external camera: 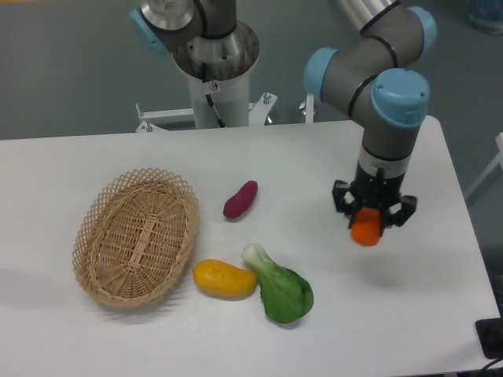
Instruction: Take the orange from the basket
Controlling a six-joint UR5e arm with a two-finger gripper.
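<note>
The orange (pixel 365 232) is a small bright-orange fruit hanging above the right side of the white table, with my gripper (pixel 371 220) shut on it from above. The basket (pixel 135 236), an oval tan wicker one with a lattice rim, lies at the left of the table and holds nothing. The gripper and orange are far to the right of the basket, past the other produce.
A purple sweet potato (pixel 240 199) lies right of the basket. A yellow mango-like fruit (pixel 224 279) and a green bok choy (pixel 279 287) lie near the front middle. The arm's base (pixel 214 59) stands behind the table. The table's right edge (pixel 464 220) is close to the gripper.
</note>
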